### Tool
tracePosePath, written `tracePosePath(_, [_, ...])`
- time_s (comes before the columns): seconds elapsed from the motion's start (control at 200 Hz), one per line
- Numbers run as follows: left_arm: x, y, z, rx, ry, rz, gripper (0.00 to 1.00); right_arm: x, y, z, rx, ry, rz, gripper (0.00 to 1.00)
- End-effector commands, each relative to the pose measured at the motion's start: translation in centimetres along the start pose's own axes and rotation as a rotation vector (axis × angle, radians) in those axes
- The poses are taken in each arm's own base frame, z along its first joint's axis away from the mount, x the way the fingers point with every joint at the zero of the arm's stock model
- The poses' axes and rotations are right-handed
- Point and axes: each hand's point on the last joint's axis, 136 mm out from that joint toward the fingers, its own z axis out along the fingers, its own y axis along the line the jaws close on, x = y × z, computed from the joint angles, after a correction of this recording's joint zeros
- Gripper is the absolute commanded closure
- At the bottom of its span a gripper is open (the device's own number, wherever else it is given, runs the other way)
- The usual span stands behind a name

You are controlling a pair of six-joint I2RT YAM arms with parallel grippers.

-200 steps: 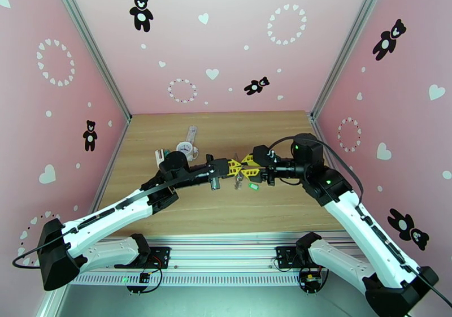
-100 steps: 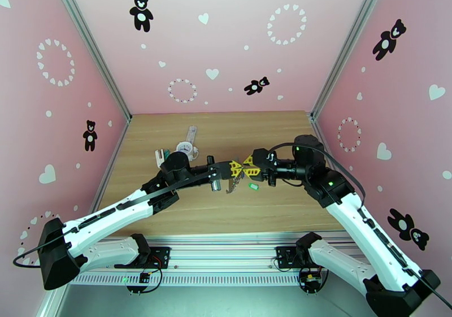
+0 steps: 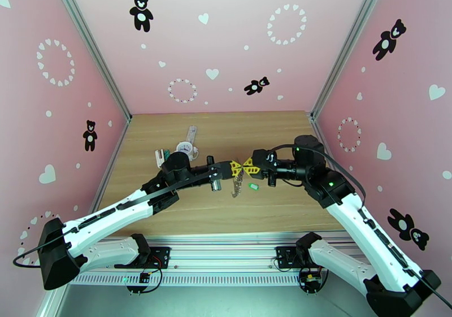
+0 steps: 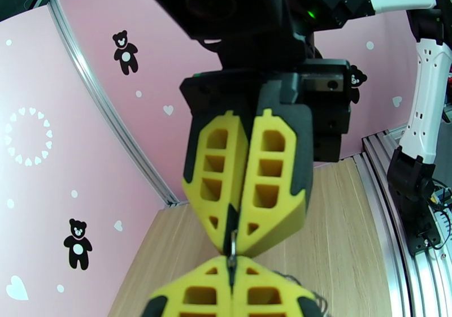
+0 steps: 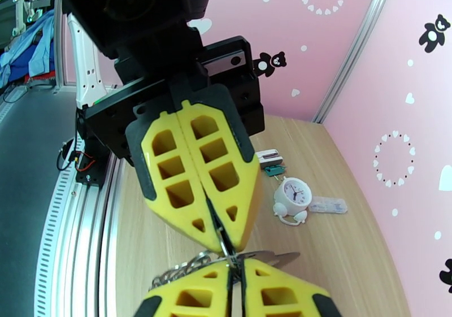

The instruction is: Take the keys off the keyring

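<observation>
Over the table (image 3: 271, 131) centre, the right gripper (image 3: 247, 168) has just pinched shut on the keyring (image 3: 237, 185) opposite the left gripper (image 3: 235, 169) clamped on it, readying a pull-apart, while the green key (image 3: 253, 186) lies loose at the ring's three o'clock.

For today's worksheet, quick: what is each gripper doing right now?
Left gripper: closed on the keyring.
Right gripper: closed, pinching the same keyring.
</observation>
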Motion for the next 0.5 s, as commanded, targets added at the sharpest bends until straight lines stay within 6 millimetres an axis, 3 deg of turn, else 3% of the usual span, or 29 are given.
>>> tracePosePath(0.0, [-0.7,0.3,-0.2,-0.014,0.003,0.021,1.00,-1.8,0.2,-0.7,0.005,-0.032,-0.031,0.93])
tracePosePath(0.145, [-0.6,0.5,-0.2,-0.020,0.025,0.014,1.00,-1.7,0.0,-0.6,0.022,-0.018,-0.040,1.00])
tracePosePath(0.31, [-0.6,0.5,-0.4,-0.020,0.035,0.014,1.00,-1.2,-0.8,-0.1,0.076,0.000,-0.052,1.00])
tracePosePath(0.375, [-0.5,0.6,-0.6,-0.027,0.046,0.014,0.84,-0.8,-1.2,0.0,0.113,0.005,-0.070,1.00])
tracePosePath(0.495, [0.0,0.8,-1.2,-0.055,0.082,0.007,0.74,-0.6,-1.4,-0.3,0.174,-0.014,-0.143,1.00])
